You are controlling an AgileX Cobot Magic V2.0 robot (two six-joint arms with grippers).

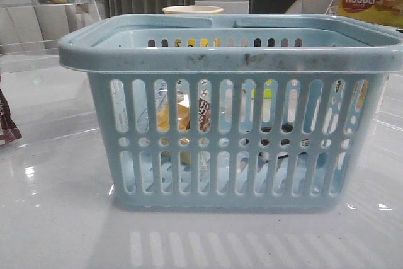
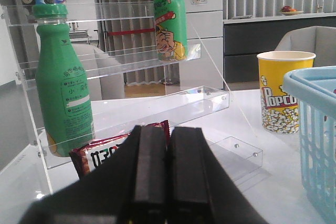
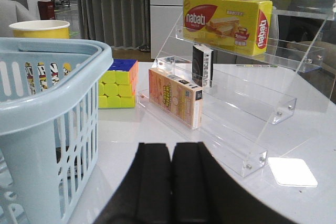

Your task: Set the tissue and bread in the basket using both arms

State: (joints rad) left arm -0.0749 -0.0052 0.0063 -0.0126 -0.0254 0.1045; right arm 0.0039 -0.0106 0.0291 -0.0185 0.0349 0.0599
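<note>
Both claws (image 2: 168, 182) (image 3: 170, 187) pressed together, empty — basket (image 1: 233, 55) between clear racks (image 3: 247, 103).

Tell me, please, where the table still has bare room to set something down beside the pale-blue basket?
Bare white table lies in front of the pale-blue slotted plastic basket and to its left, up to the clear acrylic shelf. On its right, a patch runs to the other clear acrylic rack. Behind the basket it is crowded: yellow popcorn cup, yellow-faced puzzle cube.
</note>
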